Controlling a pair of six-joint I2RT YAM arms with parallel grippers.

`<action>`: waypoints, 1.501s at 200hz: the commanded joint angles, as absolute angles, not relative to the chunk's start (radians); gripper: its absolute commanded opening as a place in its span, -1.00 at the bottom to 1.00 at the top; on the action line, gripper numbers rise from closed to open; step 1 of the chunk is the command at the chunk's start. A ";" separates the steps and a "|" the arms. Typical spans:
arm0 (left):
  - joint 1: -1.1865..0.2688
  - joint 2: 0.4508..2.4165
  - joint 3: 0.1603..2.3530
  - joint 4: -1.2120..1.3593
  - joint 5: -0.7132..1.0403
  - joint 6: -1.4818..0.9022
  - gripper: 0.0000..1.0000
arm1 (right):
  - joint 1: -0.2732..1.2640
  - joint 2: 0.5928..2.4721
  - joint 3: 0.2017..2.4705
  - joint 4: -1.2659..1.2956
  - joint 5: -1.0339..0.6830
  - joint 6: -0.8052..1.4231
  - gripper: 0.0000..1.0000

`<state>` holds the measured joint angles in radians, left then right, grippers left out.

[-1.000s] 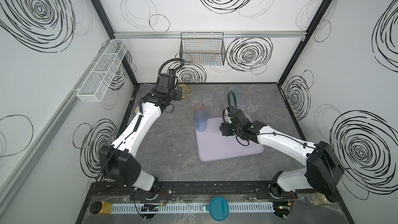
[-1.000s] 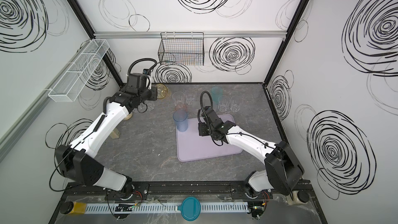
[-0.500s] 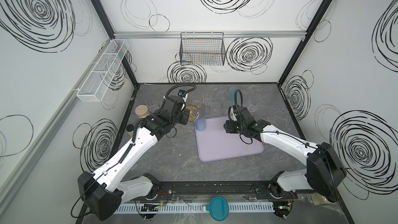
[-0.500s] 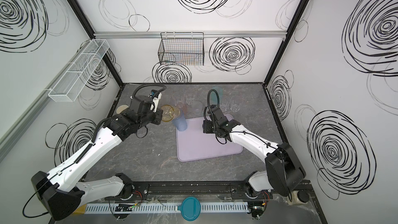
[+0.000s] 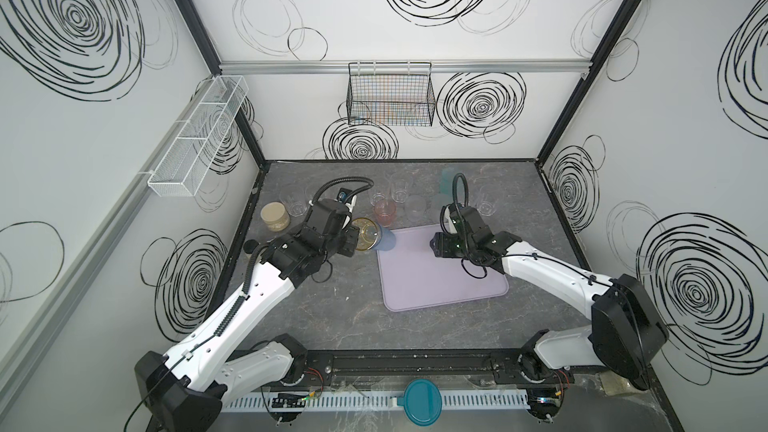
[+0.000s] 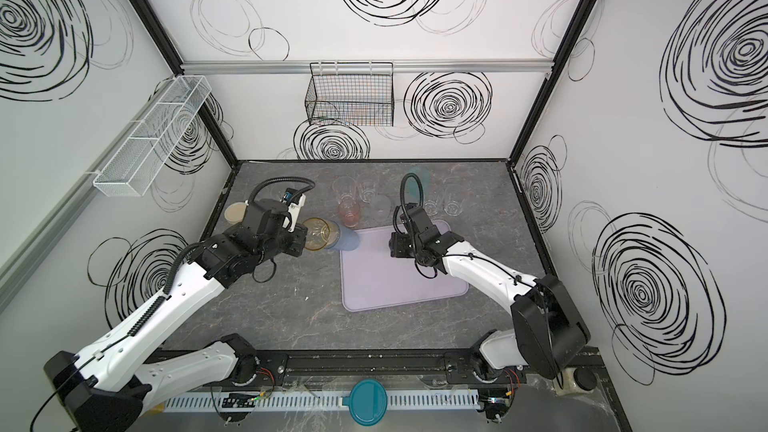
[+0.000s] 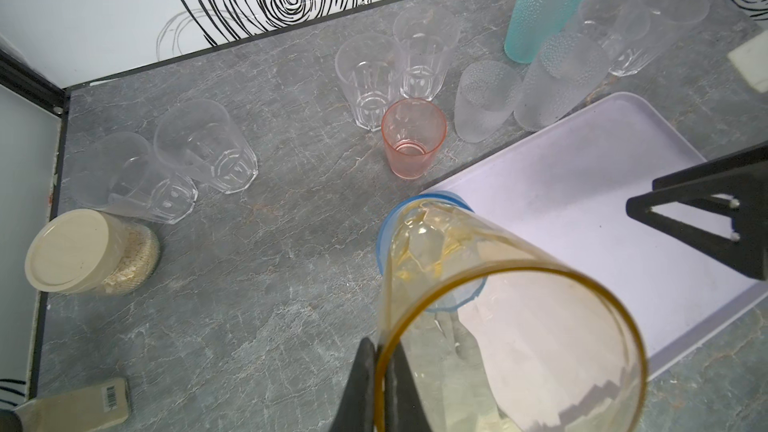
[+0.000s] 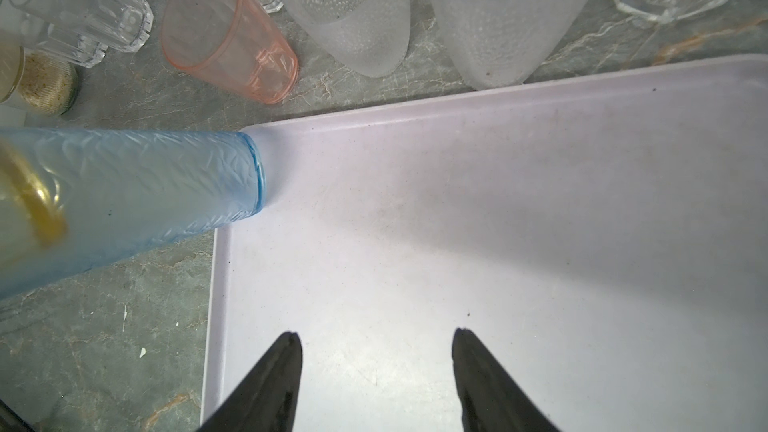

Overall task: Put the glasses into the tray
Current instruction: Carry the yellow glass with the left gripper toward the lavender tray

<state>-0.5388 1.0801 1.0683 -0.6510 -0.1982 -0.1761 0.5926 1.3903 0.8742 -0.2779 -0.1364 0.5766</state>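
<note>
Where the worktop [image 7: 270,284] meets the left wall, a lidded jar [image 7: 70,251] stands beside two clear glasses [image 7: 203,147]. Further right, the left end effector [image 7: 384,388] is pinched tight on the rim of a tilted amber glass [image 7: 511,317], whose base is over the mouth of a blue glass [image 8: 166,189]. The blue glass stands on the far left corner of the lilac tray [image 5: 436,292]. A pink glass [image 5: 384,213] stands just behind the tray. The right end effector [image 8: 376,338] hovers over the tray, jaws parted and empty.

We log: left arm [image 5: 266,297] and right arm [image 5: 552,274] wear white shells with black joints [image 5: 623,322]; black ribbed cables [image 5: 347,179] loop off the wrists. The right gripper [image 8: 376,338] carries black tapered fingers [image 8: 266,384].
</note>
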 commanded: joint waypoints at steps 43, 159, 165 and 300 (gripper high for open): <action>-0.565 1.156 1.089 -0.507 -0.168 -0.190 -1.00 | 0.597 1.353 0.856 -0.268 -0.126 0.590 0.25; -0.568 1.337 1.270 -0.442 -0.177 -0.139 -1.00 | 0.597 1.367 0.842 -0.270 -0.132 0.574 0.25; -0.569 1.348 1.283 -0.443 -0.175 -0.138 -1.00 | 0.598 1.366 0.840 -0.268 -0.131 0.574 0.25; -0.589 1.407 1.410 -0.497 -0.193 -0.101 -1.00 | 0.597 1.419 0.846 -0.229 -0.155 0.567 0.25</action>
